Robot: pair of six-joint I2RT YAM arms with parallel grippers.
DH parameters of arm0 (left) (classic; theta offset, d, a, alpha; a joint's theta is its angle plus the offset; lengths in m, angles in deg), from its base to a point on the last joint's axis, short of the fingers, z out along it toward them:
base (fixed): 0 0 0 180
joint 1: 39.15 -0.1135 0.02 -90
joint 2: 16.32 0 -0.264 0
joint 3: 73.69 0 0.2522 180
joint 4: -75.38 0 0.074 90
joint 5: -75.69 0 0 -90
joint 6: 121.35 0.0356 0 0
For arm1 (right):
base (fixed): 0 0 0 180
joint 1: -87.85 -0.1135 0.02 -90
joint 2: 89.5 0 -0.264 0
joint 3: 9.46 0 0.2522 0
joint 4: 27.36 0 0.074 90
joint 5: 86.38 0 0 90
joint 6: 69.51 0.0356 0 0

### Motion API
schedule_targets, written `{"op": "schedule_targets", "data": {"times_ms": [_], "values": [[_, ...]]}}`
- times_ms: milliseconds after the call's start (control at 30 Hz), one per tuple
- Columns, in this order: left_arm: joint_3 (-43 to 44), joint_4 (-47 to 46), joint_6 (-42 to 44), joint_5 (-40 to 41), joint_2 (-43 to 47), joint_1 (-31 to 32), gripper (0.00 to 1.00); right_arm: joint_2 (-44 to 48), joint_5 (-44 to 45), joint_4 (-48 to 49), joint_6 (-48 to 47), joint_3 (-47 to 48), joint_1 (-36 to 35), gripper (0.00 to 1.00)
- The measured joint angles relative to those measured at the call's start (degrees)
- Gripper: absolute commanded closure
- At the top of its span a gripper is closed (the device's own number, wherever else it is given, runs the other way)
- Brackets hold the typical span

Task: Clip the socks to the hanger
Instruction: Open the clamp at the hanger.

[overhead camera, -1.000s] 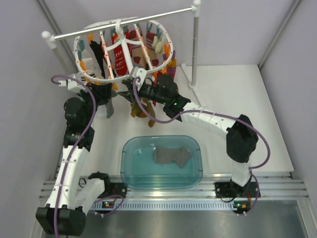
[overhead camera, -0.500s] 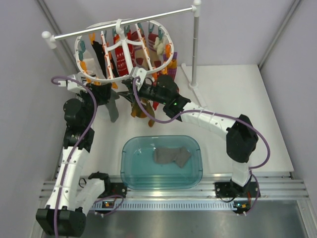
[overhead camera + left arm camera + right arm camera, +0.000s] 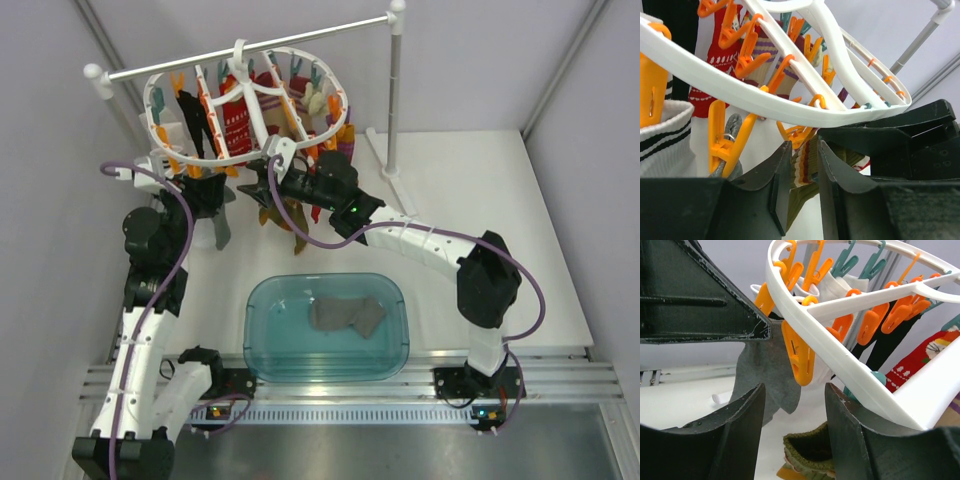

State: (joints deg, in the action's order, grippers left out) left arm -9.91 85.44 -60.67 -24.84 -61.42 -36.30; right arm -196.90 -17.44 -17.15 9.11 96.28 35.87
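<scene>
A grey sock (image 3: 219, 224) hung clipped at 7 o'clock on the hanger (image 3: 765, 101). Left claw (image 3: 805, 150) stood barely open, right claw (image 3: 795, 390) half open, both empty

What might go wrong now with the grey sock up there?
The hanging grey sock sits in one orange clip; if the bite is shallow, it may slip out. The left gripper and right gripper crowd close under the hanger, so a bump might swing it and shake socks loose.
</scene>
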Motion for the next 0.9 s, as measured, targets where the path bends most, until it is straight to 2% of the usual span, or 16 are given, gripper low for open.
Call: {"op": "schedule_targets", "data": {"times_ms": [300, 900], "values": [[0.0, 1.9, 0.8, 1.5, -0.3, 0.0, 0.69, 0.0, 0.0, 0.0, 0.0, 0.0, 0.0, 0.49], [-0.6, -3.7, -4.0, 3.0, -5.7, 0.0, 0.71, 0.0, 0.0, 0.0, 0.1, 0.0, 0.0, 0.49]]}}
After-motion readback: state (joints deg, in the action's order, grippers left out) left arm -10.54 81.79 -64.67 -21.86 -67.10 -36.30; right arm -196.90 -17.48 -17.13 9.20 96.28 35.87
